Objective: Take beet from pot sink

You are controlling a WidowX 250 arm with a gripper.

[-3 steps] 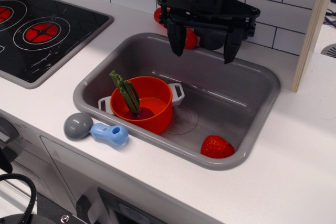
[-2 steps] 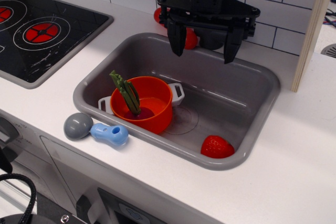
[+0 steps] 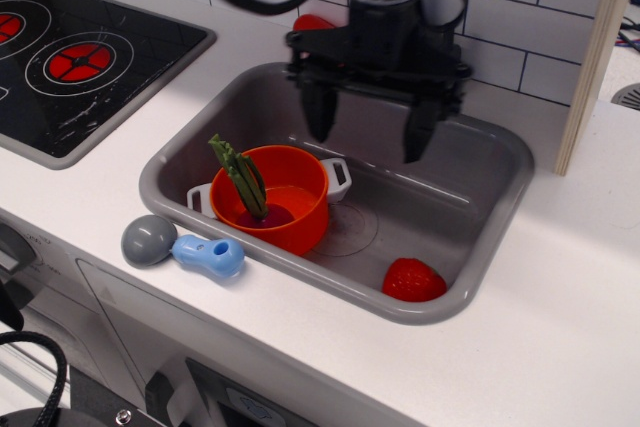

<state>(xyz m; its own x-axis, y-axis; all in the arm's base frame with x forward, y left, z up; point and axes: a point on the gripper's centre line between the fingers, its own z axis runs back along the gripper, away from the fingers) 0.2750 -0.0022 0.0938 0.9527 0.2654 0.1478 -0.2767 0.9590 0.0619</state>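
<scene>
Lowered end effector now hides red toy.

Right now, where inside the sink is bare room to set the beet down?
Sink floor is bare between pot and strawberry, around the drain mark, and along the right wall. The left end is crowded by the pot.

No text, label or number is readable.
</scene>
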